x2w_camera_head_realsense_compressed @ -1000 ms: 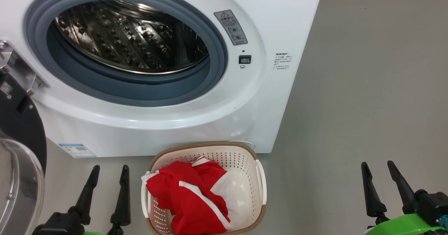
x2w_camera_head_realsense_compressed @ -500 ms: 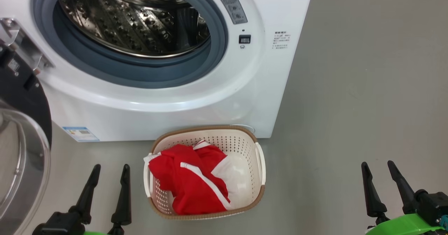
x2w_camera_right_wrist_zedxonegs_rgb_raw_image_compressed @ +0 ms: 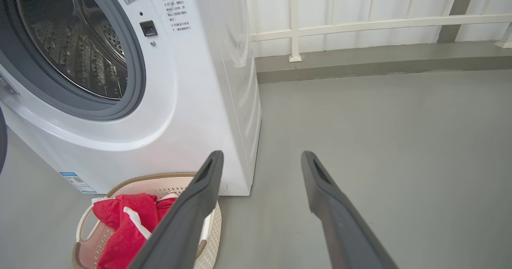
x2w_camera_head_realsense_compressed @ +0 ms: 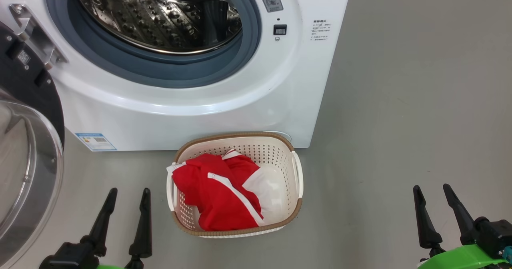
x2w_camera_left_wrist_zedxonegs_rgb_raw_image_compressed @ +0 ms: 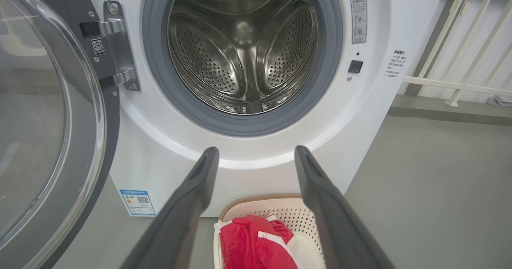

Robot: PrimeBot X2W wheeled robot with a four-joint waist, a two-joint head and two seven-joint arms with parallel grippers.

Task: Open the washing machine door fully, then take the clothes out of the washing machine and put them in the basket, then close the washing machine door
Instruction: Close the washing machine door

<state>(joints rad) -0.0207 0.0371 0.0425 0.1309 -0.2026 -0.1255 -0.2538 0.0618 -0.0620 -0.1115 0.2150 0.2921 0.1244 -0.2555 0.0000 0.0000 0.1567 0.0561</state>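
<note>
The white washing machine [x2w_camera_head_realsense_compressed: 192, 117] stands ahead with its steel drum [x2w_camera_left_wrist_zedxonegs_rgb_raw_image_compressed: 244, 49] bare of clothes. Its door [x2w_camera_head_realsense_compressed: 24, 149] hangs swung open at the left, black rim and clear glass bowl facing me. On the floor in front sits the cream basket [x2w_camera_head_realsense_compressed: 280, 149], and the red and white clothes [x2w_camera_head_realsense_compressed: 216, 193] lie inside it. My left gripper [x2w_camera_head_realsense_compressed: 128, 193] is open, low and left of the basket, holding nothing. My right gripper [x2w_camera_head_realsense_compressed: 432, 191] is open too, far right over bare floor. The door [x2w_camera_left_wrist_zedxonegs_rgb_raw_image_compressed: 48, 113], basket [x2w_camera_right_wrist_zedxonegs_rgb_raw_image_compressed: 120, 189] and clothes [x2w_camera_right_wrist_zedxonegs_rgb_raw_image_compressed: 120, 221] also appear in the wrist views.
Grey floor [x2w_camera_head_realsense_compressed: 400, 121] spreads to the right of the machine. A white railing [x2w_camera_right_wrist_zedxonegs_rgb_raw_image_compressed: 360, 23] and a low kerb run behind it. A blue label [x2w_camera_head_realsense_compressed: 96, 141] marks the machine's lower left corner. The door hinge [x2w_camera_left_wrist_zedxonegs_rgb_raw_image_compressed: 116, 45] is at the opening's left.
The head camera has tilted down or pulled back: machine and basket sit higher in the picture. Both grippers hold the same place, open. The clothes stay in the basket.
</note>
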